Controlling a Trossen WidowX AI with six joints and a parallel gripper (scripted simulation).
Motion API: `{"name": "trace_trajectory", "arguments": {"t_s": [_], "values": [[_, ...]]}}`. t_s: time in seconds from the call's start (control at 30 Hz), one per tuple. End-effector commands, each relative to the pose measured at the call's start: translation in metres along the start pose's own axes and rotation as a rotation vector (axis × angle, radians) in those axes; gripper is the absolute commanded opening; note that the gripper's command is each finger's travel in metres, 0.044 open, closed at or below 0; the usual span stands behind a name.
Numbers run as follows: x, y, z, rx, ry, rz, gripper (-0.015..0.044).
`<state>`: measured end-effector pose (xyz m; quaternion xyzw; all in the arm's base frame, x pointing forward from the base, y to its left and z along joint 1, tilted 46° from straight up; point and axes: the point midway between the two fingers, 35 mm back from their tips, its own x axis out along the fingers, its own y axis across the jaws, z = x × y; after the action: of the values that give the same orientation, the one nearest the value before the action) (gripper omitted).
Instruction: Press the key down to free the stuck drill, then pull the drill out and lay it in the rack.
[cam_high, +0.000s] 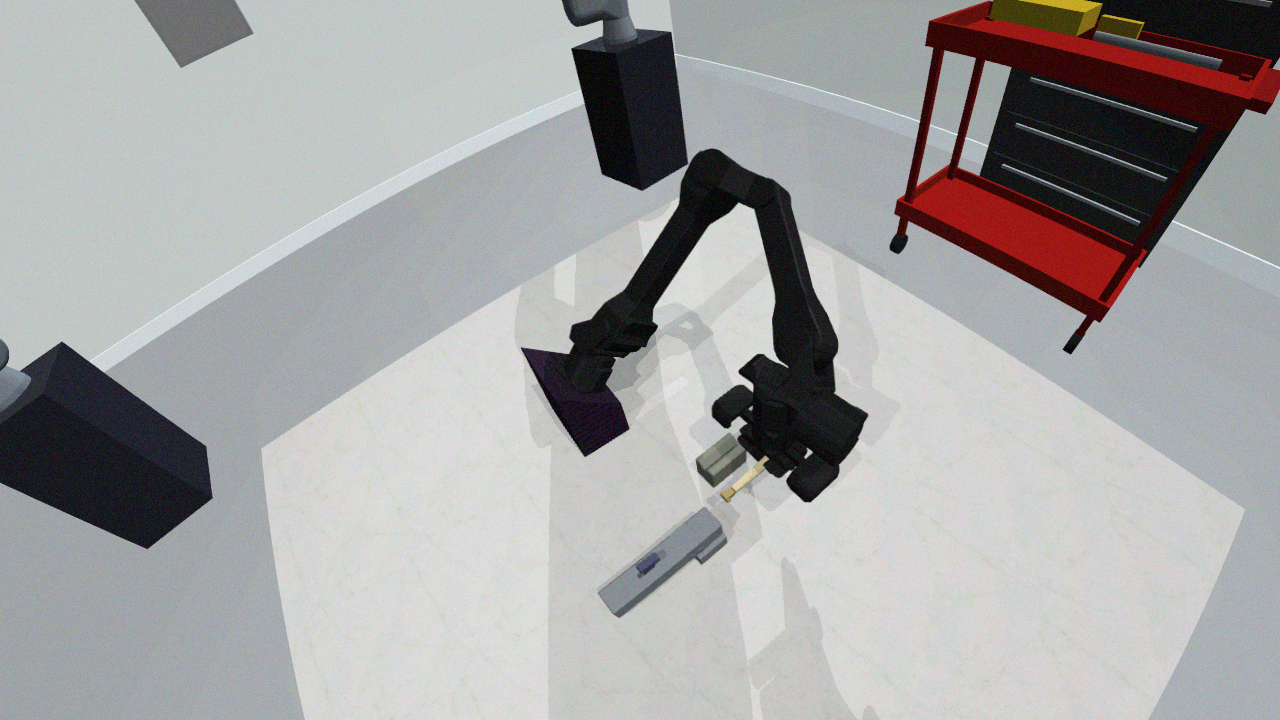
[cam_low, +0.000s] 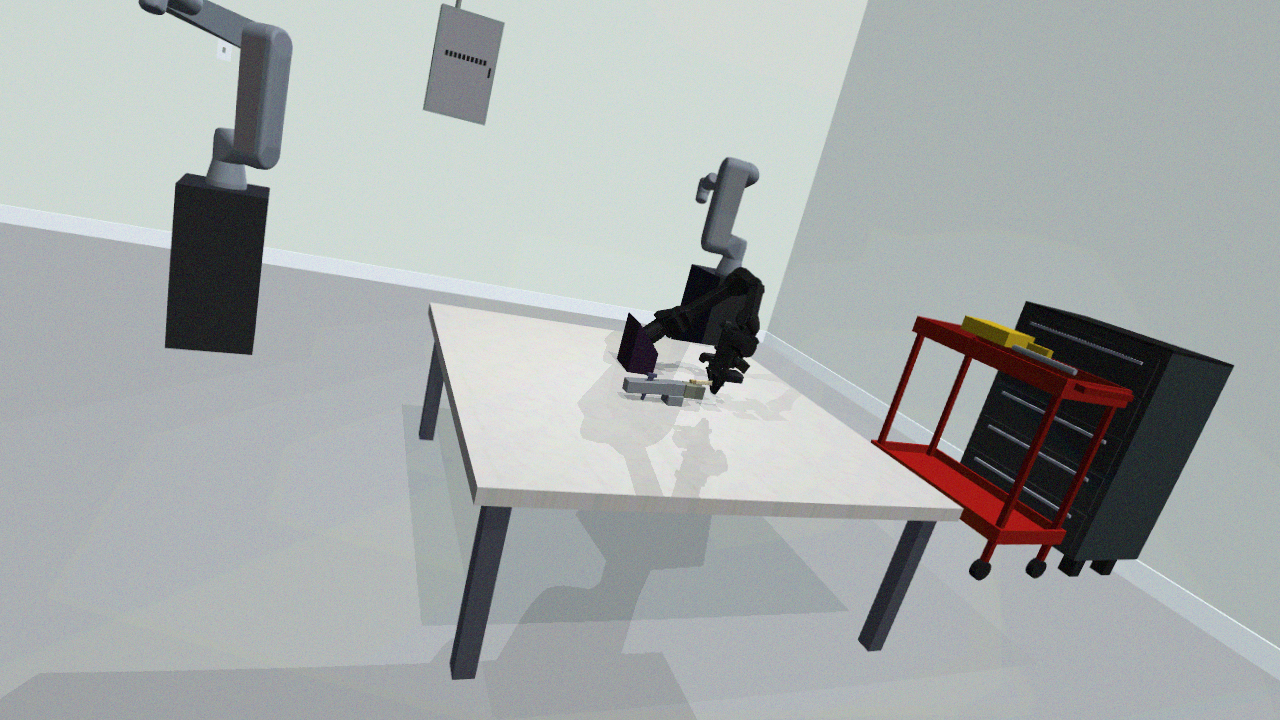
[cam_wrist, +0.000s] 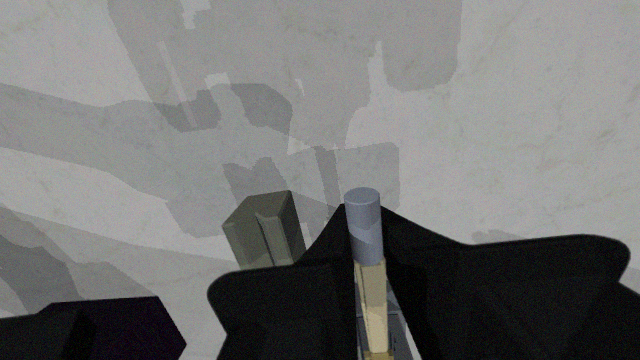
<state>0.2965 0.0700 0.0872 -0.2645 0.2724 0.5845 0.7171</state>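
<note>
My gripper (cam_high: 769, 460) (cam_low: 715, 385) (cam_wrist: 355, 208) is shut on the drill (cam_high: 747, 480) (cam_low: 698, 382) (cam_wrist: 375, 315), a pale yellow rod with a blue-grey cylindrical end between the fingers. The drill is held above the table, and its brass-coloured far end is outside the grey housing (cam_high: 675, 544) (cam_low: 662, 386), a short gap from it. The blue key (cam_high: 648, 563) (cam_low: 651, 376) sits in the housing's top. The rack (cam_high: 721, 459) (cam_low: 693, 393) (cam_wrist: 265, 235), an olive-grey grooved block, lies beside the gripper, to its left in the wrist view. Its near end is hidden there by a finger.
The arm's dark purple base (cam_high: 590, 425) (cam_low: 637, 351) (cam_wrist: 130, 325) stands on the table (cam_high: 402, 537) (cam_low: 537, 429) beyond the rack. A red cart (cam_high: 1029, 232) (cam_low: 930, 470) and a dark cabinet (cam_low: 1163, 447) stand off the table. Grey arms on dark pedestals stand farther off.
</note>
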Motion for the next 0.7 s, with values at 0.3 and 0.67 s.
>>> {"name": "trace_trajectory", "arguments": {"t_s": [0.3,0.67], "values": [[-0.0076,0.0002,-0.0014,-0.006,0.0,-0.004,0.0],[-0.0124,0.0008,-0.0031,-0.006,0.0,-0.004,0.0]]}}
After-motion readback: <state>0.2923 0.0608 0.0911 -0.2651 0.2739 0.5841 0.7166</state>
